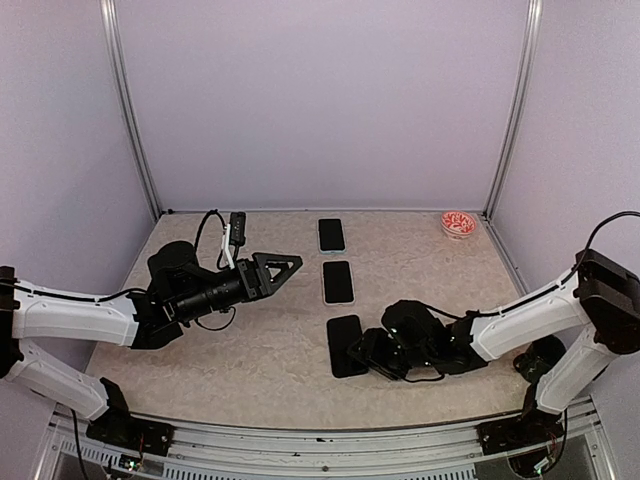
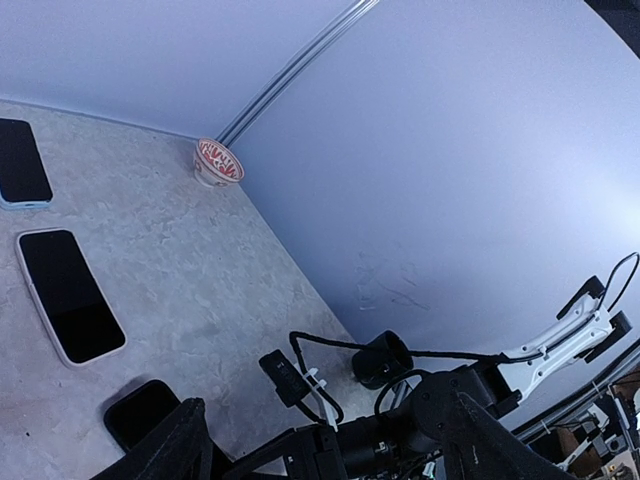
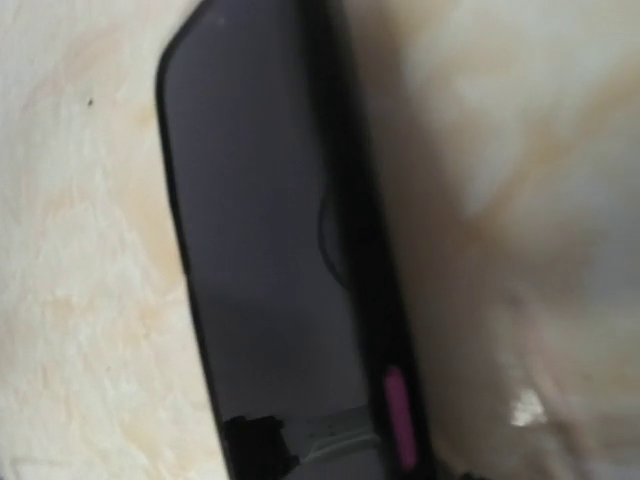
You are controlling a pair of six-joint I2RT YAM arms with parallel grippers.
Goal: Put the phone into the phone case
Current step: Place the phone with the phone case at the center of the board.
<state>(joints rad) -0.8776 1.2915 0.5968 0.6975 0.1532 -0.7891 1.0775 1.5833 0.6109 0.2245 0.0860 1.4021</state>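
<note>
**Top view.** The black case, with a phone in it, is lying on the worktop nearest the arm bases. Its long axis is running away from the bases, in line with the white-edged phone and the blue-edged phone beyond it. The right end effector is sitting at the case's right edge, touching it or just beside it; whether its fingers are spread cannot be told. The left end effector is hovering with fingers spread and holding nothing, just left of the white-edged phone, so the left arm is probably the nearer one for that phone.
</note>
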